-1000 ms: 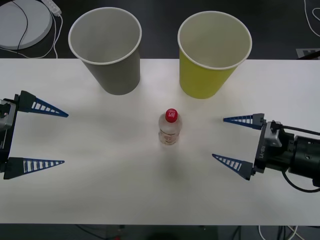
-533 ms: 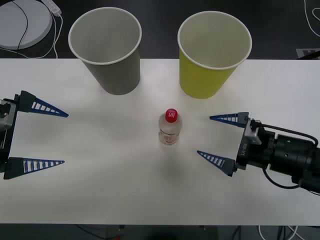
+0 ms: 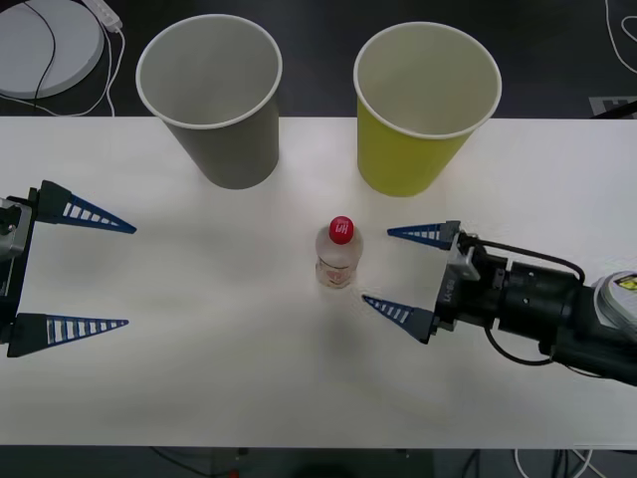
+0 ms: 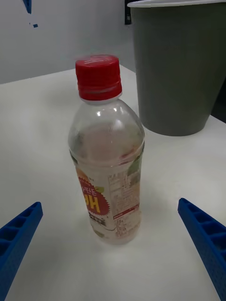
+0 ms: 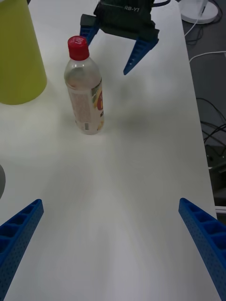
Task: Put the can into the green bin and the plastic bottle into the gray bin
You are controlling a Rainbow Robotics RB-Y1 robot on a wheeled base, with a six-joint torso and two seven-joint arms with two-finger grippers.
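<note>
The bottle point(image 3: 338, 255) is seen upright on the white bench point(image 3: 199, 378), near its middle, red cap on, in front of the gap between the two bins and apart from both. The right gripper point(image 3: 398, 271) is held low and level just beside it, fingers spread wide with their tips pointing at the bottle and no contact made; the opening is lined up so the body can be taken from the side, below the cap. The gray bin point(image 3: 211, 95) is stood at the back on the robot's left, the green bin point(image 3: 426, 105) at the back on its right, both open-mouthed and upright to receive a drop from above. The left gripper point(image 3: 75, 271) is parked at the bench's left edge, its fingers likewise apart and holding nothing, well clear of the bottle. No can is seen on the bench. The bottle's grasp is judged the step in hand, not yet closed.
</note>
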